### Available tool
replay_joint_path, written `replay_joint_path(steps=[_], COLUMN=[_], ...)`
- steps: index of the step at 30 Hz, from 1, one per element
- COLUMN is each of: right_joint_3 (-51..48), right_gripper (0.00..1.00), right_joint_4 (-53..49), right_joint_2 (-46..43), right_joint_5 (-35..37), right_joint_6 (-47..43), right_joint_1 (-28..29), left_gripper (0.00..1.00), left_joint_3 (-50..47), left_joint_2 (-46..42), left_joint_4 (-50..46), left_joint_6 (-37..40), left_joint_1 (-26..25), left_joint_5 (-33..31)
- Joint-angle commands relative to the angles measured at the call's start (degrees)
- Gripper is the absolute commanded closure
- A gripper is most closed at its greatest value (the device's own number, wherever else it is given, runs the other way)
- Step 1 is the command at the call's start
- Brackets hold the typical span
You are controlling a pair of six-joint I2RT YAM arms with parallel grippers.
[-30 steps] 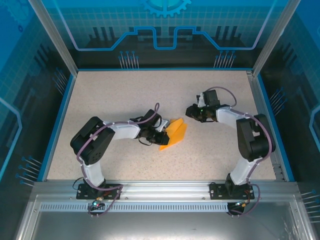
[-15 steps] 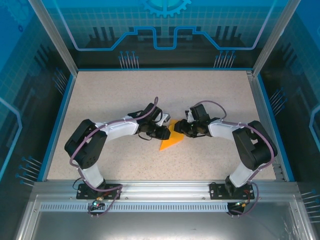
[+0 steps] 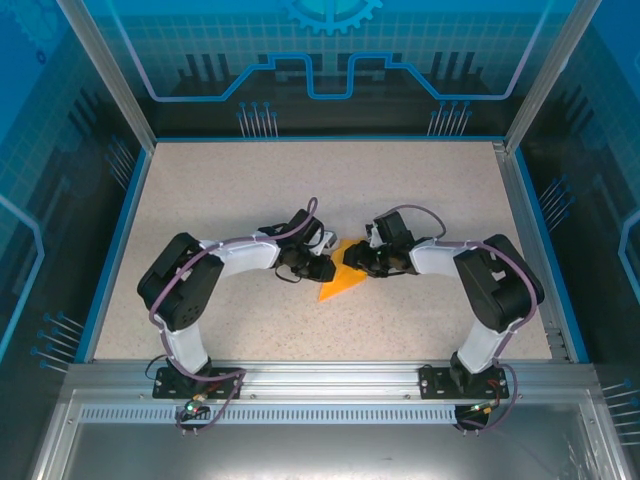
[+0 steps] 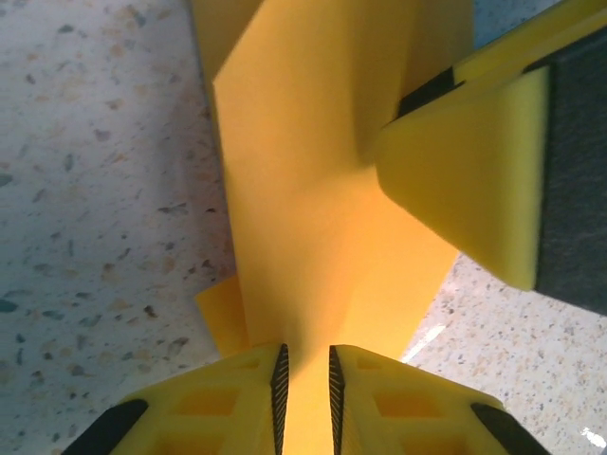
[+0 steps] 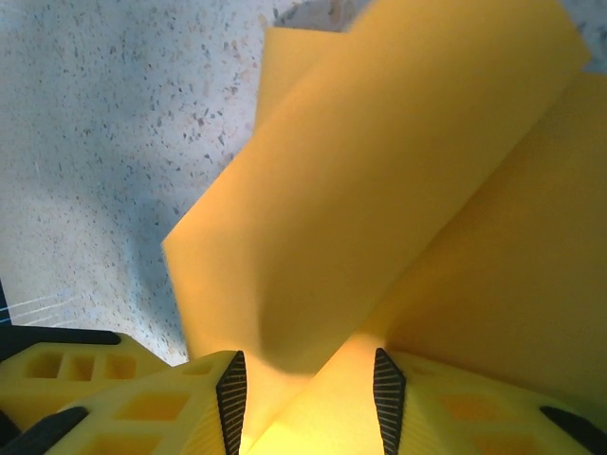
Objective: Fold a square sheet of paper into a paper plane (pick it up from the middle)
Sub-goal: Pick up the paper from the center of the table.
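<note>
**Item:** sheet of paper (image 3: 340, 283), orange-yellow, unmarked, folded into a pointed wedge.

**Location:** centre of the speckled bench (image 3: 200, 200), between the two grippers. Its sharp corner pointed toward the lower left of the overhead frame.

**Left gripper** (image 3: 327, 266): stood at the sheet's left side. In its wrist view the jaws were nearly together, with paper showing but not pinched in the narrow slot between them.

**Right gripper** (image 3: 354, 262): stood at the sheet's right side. Its jaws were partly apart and a loose fold of paper ran into the gap. Whether they pressed the paper could not be told. One yellow finger (image 4: 465, 180) showed at the upper right of the left wrist view, against the paper.
</note>
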Motion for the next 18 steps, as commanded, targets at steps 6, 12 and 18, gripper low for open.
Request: replay_joint_path(steps=[6,12,18], right_joint_3=[1.5,2.1,1.7], right_gripper=[0.58,0.61,0.70], right_joint_4=[5.3,6.8,8.0], right_joint_2=[1.9,3.4,4.0], right_joint_5=[-2.6,-3.0,-3.0], right_joint_6=[2.6,3.8,4.9], right_joint_1=[1.5,2.8,3.3], left_gripper=[0.83,0.82,0.82], left_joint_3=[-1.2,-1.5,-1.7], left_joint_2=[2.3,2.3,1.9], left_joint_4=[1.3,2.7,3.2], left_joint_6=[1.3,0.5,0.1], left_joint_1=[1.1,1.1,1.5], left_joint_5=[1.1,2.5,3.4])
